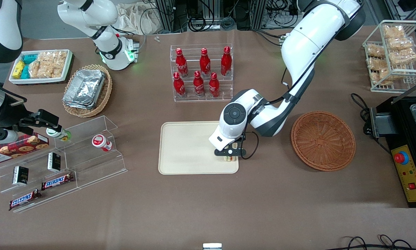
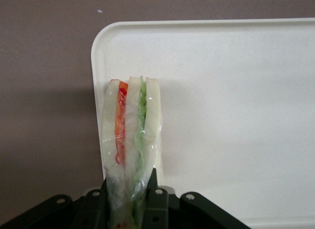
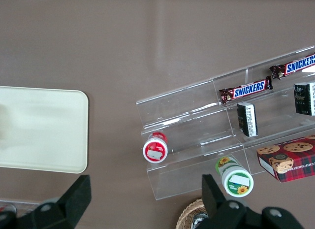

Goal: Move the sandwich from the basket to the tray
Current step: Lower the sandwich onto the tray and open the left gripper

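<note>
The left arm is bent at the elbow and reached down over the tray [image 1: 180, 146], at its corner nearest the basket [image 1: 323, 140]. The gripper [image 1: 230, 157] is pointed downward, its fingers [image 2: 156, 202] clamped on the sandwich [image 2: 130, 150].

Bright, even overhead light; soft shadows under the arm; sandwich [image 2: 129, 140] wrap glints slightly
</note>
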